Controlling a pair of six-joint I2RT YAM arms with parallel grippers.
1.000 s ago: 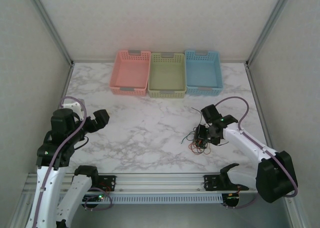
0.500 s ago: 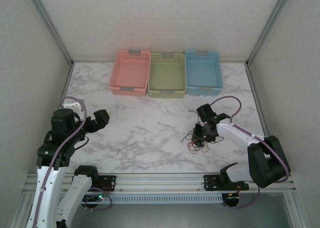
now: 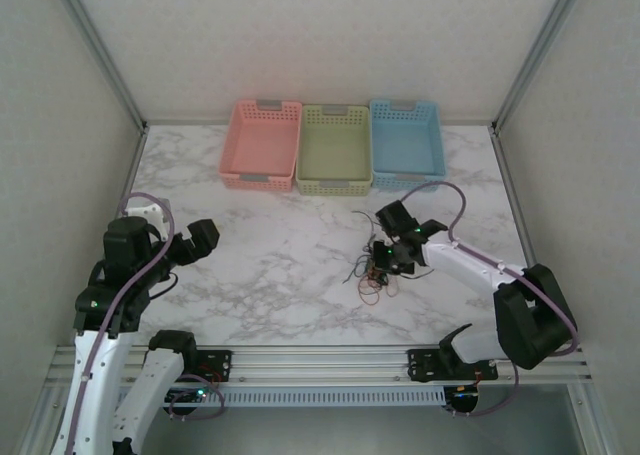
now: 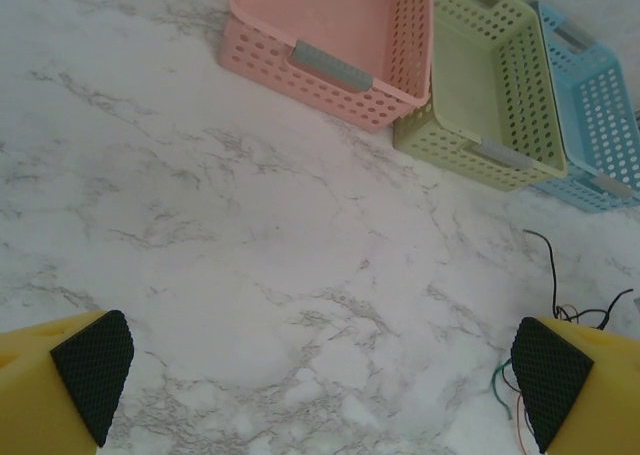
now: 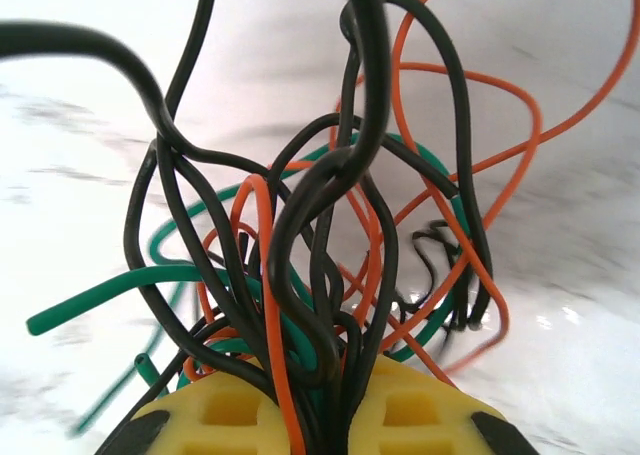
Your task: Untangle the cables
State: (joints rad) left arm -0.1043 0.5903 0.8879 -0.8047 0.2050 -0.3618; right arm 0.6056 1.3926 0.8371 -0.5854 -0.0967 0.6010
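Well, the left tool (image 3: 200, 237) hangs over the left part of the marble tabletop (image 3: 270, 265). Its own camera shows the jaws spread as wide as can be, the black pads (image 4: 90, 370) far apart with bare marble between them, holding nothing.

Right of the tabletop's middle, the right tool (image 3: 385, 260) points down into the cables (image 3: 372, 277). They are a small knot of very thin wires, black, green, red and orange. Up close, the two yellow fingers (image 5: 230, 415) stand almost together, with several black and orange strands of the cables (image 5: 330, 225) pinched between them. So that tool is closed on the bundle. The rest of the wires loop out from the grip, and a green strand trails off to one side. From above, loose ends spill onto the marble on the near side of the tool, and one thin black strand reaches toward the far edge. Whether the knot is lifted off the marble I cannot tell.

The left wrist camera catches a few of those strands (image 4: 553, 275) at its right edge.

Along the far edge three slotted baskets sit side by side, touching: pink basket (image 3: 263, 143), green basket (image 3: 334, 148), blue basket (image 3: 406, 143).
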